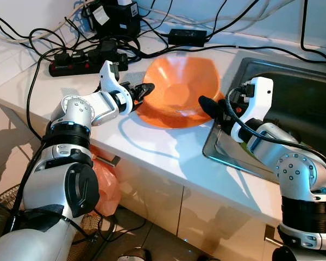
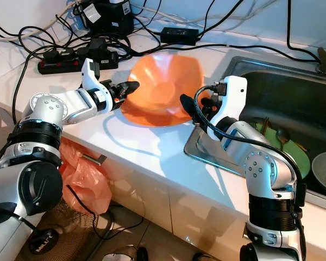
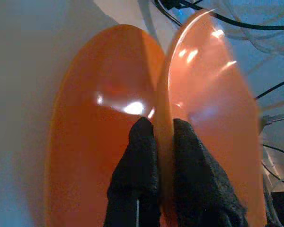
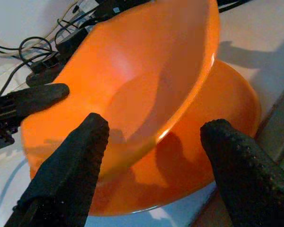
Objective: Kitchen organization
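From my head, I am looking down at a white table (image 1: 168, 147) with a big orange plastic bowl (image 1: 179, 89) on it. The bowl is sitting near the table's edge, just beside a steel sink (image 1: 293, 92). It is tipping up on the side away from me. My left jaws (image 1: 143, 91) are pinching the bowl's rim on my left side. My right jaws (image 1: 211, 106) are reaching to the bowl's other side, next to the sink. Behind the bowl, black cables and a black power strip (image 1: 79, 60) are lying in a tangle. An orange plastic bag (image 1: 106, 185) is hanging below the table.

From my other eye, I am also seeing a green dish (image 2: 290, 155) down in the sink with some spoons on it.

From my left wrist, my two black fingers (image 3: 142, 179) are pressing on the thin orange rim from both sides.

From my right wrist, my fingers (image 4: 71, 165) are spread wide in front of the bowl, and they are not touching it. There seem to be two orange bowls here, one tilting inside the other.

I think I am getting a two-handed hold so I can lift the bowl. Next, my right jaws need to slide over the rim and close gently. The rim is smooth, so it could slip.
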Tool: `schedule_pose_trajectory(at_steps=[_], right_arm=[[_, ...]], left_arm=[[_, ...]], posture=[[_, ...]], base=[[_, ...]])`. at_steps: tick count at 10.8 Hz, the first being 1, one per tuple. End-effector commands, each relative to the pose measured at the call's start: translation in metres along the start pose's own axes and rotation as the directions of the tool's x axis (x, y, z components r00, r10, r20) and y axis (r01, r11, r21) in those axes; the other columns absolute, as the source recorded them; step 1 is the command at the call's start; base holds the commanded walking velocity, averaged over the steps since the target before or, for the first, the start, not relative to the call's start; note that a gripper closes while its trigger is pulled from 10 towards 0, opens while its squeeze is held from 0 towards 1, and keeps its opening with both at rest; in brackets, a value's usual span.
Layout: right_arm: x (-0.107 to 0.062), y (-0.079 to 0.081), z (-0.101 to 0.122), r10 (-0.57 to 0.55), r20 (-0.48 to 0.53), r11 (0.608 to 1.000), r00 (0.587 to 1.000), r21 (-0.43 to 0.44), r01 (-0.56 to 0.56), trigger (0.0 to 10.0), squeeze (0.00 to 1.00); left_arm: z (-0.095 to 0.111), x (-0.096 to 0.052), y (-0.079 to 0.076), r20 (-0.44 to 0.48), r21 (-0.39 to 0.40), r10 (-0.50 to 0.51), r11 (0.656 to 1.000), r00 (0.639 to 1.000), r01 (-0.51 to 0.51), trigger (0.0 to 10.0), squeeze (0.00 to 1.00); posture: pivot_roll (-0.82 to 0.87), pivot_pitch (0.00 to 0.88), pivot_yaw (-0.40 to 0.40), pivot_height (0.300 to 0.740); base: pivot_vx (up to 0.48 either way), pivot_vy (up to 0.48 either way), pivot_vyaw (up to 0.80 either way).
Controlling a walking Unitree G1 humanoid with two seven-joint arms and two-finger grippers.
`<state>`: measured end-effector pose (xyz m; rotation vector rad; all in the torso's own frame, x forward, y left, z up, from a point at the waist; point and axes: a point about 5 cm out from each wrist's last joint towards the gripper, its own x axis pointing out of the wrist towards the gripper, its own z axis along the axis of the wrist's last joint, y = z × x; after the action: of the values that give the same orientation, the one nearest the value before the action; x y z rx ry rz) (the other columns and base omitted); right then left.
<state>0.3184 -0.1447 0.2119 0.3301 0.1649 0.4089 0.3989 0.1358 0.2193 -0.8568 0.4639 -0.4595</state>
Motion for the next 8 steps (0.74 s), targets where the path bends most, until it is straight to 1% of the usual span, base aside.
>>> schedule_pose_trajectory(at_steps=[1, 2, 3, 4, 6, 7, 8], right_arm=[[-0.001, 0.002, 0.004, 0.005, 0.019, 1.000, 1.000, -0.014, -0.005, 10.0, 0.00], [-0.001, 0.001, 0.004, 0.004, 0.018, 1.000, 1.000, -0.013, -0.004, 10.0, 0.00], [-0.001, 0.001, 0.004, 0.003, 0.017, 1.000, 1.000, -0.013, -0.003, 10.0, 0.00], [-0.001, 0.001, 0.003, 0.001, 0.017, 1.000, 1.000, -0.013, -0.001, 10.0, 0.00], [-0.001, 0.000, 0.003, -0.001, 0.019, 1.000, 1.000, -0.014, 0.001, 10.0, 0.00], [0.000, -0.001, 0.005, -0.005, 0.040, 1.000, 0.999, -0.010, 0.005, 10.0, 0.00], [0.000, 0.001, 0.017, 0.021, 0.113, 1.000, 0.993, -0.009, -0.020, 10.0, 0.00]], left_arm=[[0.001, -0.003, 0.005, 0.015, 0.001, 0.011, 1.000, 1.000, -0.011, 0.0, 0.00], [0.005, -0.003, 0.006, 0.063, 0.031, 0.020, 0.999, 0.998, -0.022, 0.0, 0.00], [0.009, -0.004, 0.008, 0.101, 0.032, 0.029, 0.999, 0.994, -0.033, 0.0, 0.00], [0.010, -0.004, 0.008, 0.120, 0.046, 0.027, 0.998, 0.992, -0.033, 0.0, 0.00], [0.014, -0.004, 0.004, 0.159, 0.086, -0.022, 0.996, 0.987, 0.009, 0.0, 0.00], [0.017, -0.006, 0.000, 0.195, 0.137, -0.084, 0.989, 0.977, 0.058, 0.0, 0.00], [0.019, -0.006, -0.003, 0.236, 0.163, -0.127, 0.983, 0.963, 0.090, 0.0, 0.00]], posture=[[0.08, 0.089, 0.091, 0.740], [0.07, 0.087, 0.092, 0.740], [0.07, 0.086, 0.092, 0.740], [0.07, 0.084, 0.091, 0.740], [0.07, 0.082, 0.089, 0.740], [0.07, 0.080, 0.088, 0.740], [0.07, 0.079, 0.085, 0.740]], base=[[0.000, 0.000, 0.00], [0.000, 0.000, 0.00], [0.000, 0.000, 0.00], [0.000, 0.000, 0.00], [0.000, 0.000, 0.00], [0.000, 0.000, 0.00], [0.000, 0.000, 0.00]])
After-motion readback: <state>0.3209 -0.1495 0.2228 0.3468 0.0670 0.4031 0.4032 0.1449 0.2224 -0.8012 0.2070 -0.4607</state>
